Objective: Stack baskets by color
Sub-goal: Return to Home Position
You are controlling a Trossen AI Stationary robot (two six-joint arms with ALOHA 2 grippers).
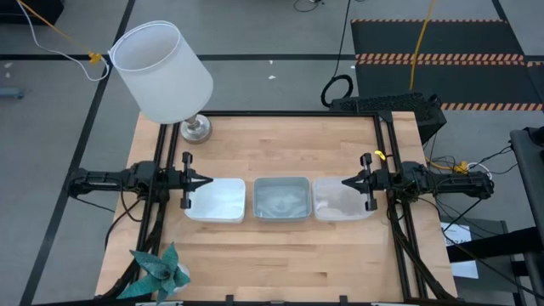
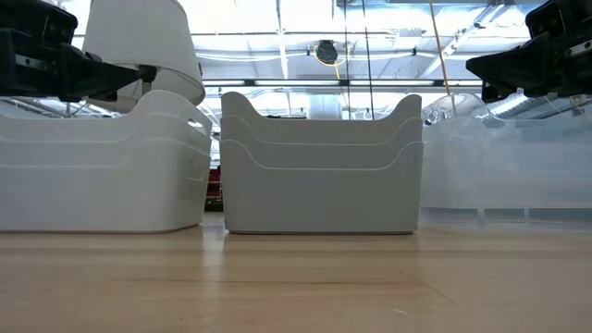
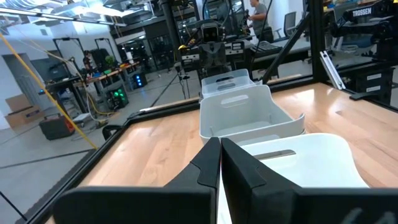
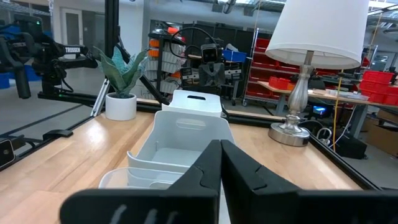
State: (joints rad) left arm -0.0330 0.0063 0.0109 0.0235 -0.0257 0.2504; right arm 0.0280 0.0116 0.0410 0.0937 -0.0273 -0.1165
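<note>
Baskets (image 1: pixel 281 200) in three stacks, left gripper (image 1: pixel 207 181) closed, right gripper (image 1: pixel 344 181) closed, arms level

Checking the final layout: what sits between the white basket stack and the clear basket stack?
The stack of translucent grey-blue plastic baskets, as the high view shows.

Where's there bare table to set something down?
Free: wood beside the lamp, beyond the row; the strip beside the plant. Crowded: the row of white stack, grey-blue stack, clear stack, with left gripper and right gripper at its ends.
</note>
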